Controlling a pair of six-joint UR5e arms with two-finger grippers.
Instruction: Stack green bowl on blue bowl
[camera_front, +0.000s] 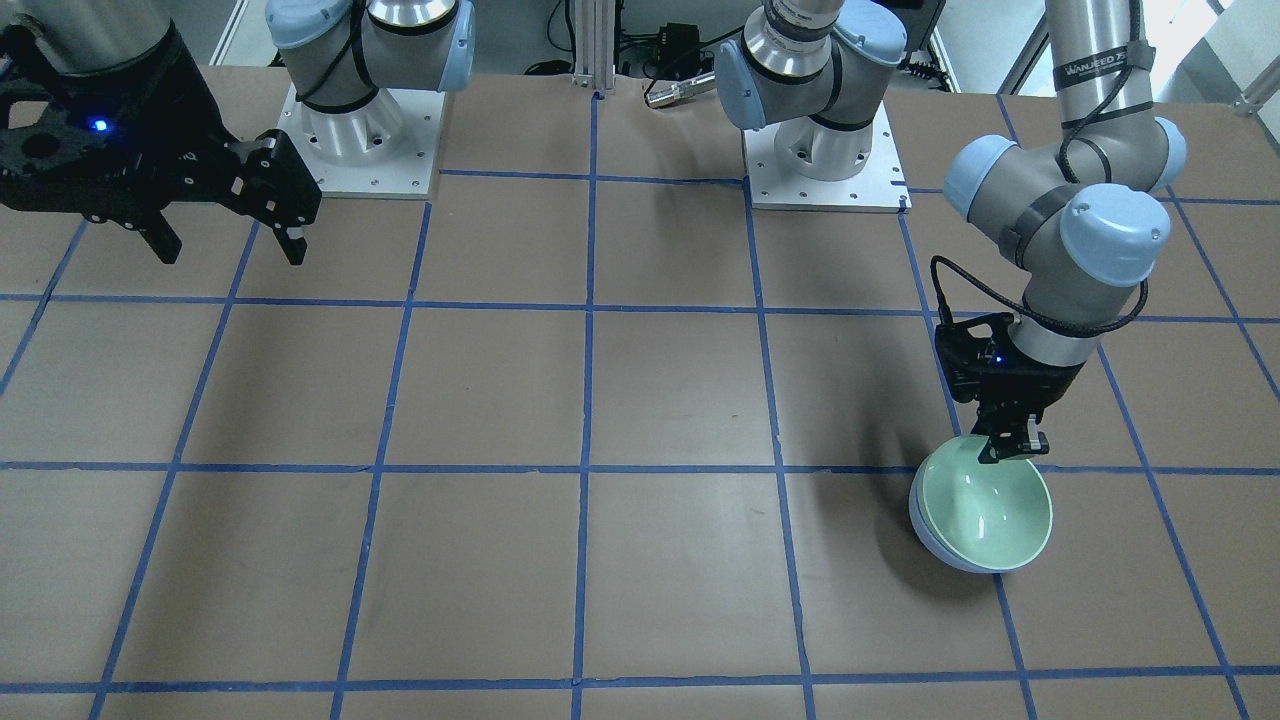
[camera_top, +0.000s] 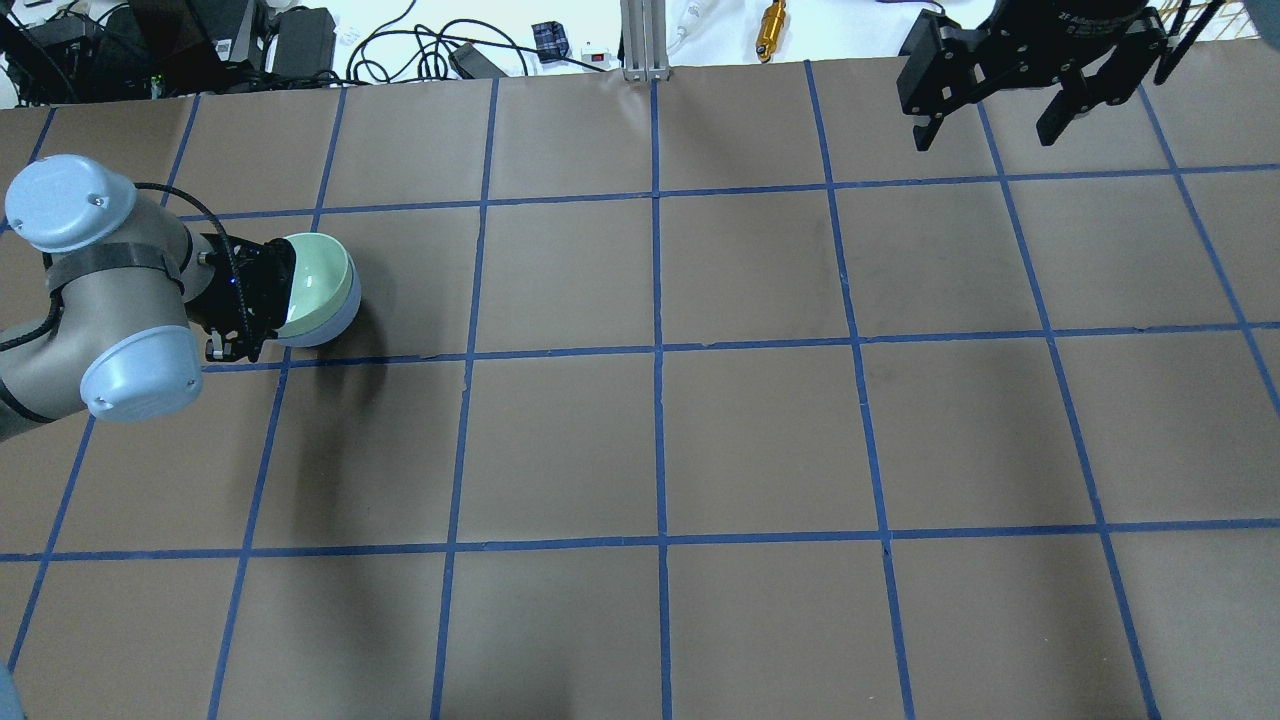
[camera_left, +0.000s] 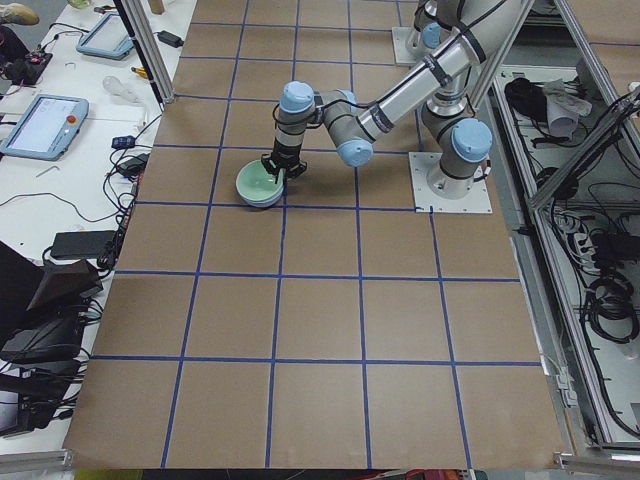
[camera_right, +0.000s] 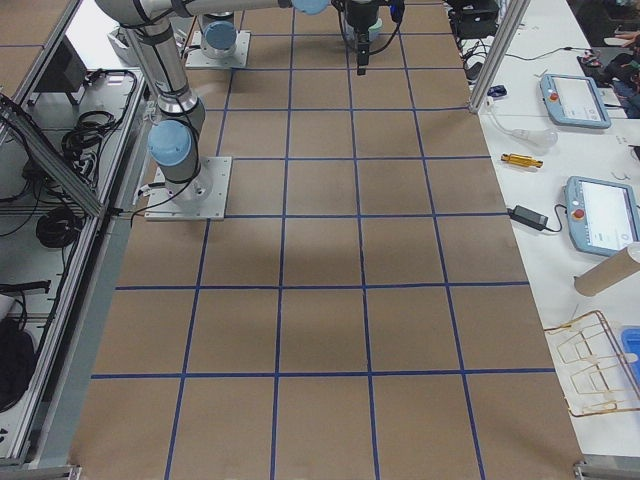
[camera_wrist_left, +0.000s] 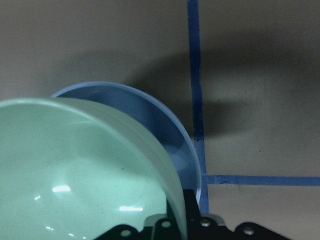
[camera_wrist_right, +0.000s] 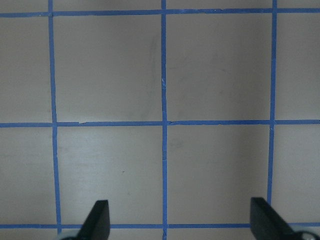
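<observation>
The green bowl (camera_front: 990, 505) sits tilted inside the blue bowl (camera_front: 925, 532) on the table, on my left side. My left gripper (camera_front: 1012, 448) is shut on the green bowl's rim nearest my base. The overhead view shows the green bowl (camera_top: 318, 280) nested in the blue bowl (camera_top: 338, 322) beside the left wrist. In the left wrist view the green bowl (camera_wrist_left: 75, 175) fills the lower left, with the blue bowl (camera_wrist_left: 160, 125) behind it. My right gripper (camera_top: 985, 135) is open and empty, held high over the far right of the table, away from both bowls.
The table is brown paper (camera_top: 660, 440) with a grid of blue tape lines. The two arm bases (camera_front: 365, 130) stand at the robot's edge. Cables and tools (camera_top: 400, 45) lie beyond the far edge. Tablets (camera_right: 575, 100) lie on a side bench.
</observation>
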